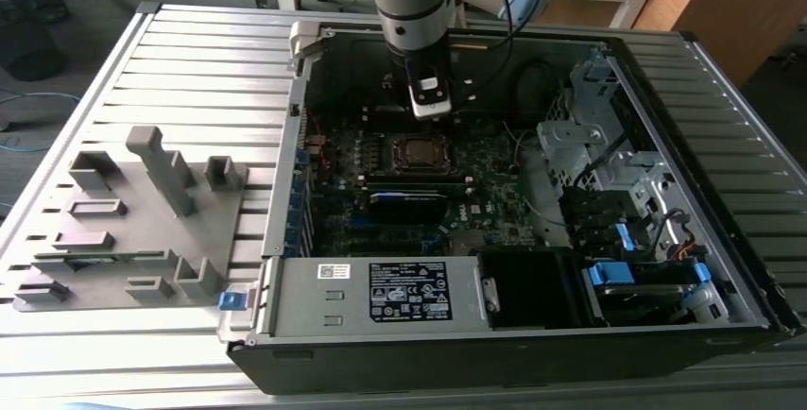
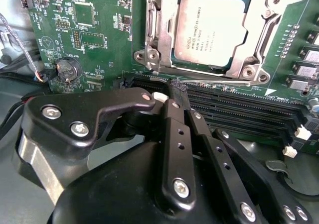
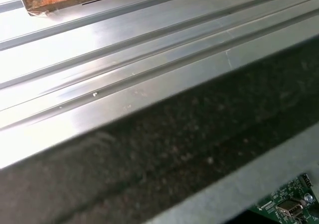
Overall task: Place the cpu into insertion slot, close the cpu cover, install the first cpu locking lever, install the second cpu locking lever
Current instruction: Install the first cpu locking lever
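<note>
While the hand (image 2: 179,92) hovers with fingers pressed together, holding nothing, the cpu (image 2: 210,29) sits in the insertion slot (image 1: 415,151) just beyond its fingertips. The cpu cover (image 2: 259,32) frames the chip.

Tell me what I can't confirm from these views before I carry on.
- Tool tips: in the second wrist view they end by the lever; contact cannot be told.
- Cover: cut off by that picture's edge, so full closure is unclear.
- Socket: too small in the exterior view to show the levers.
</note>
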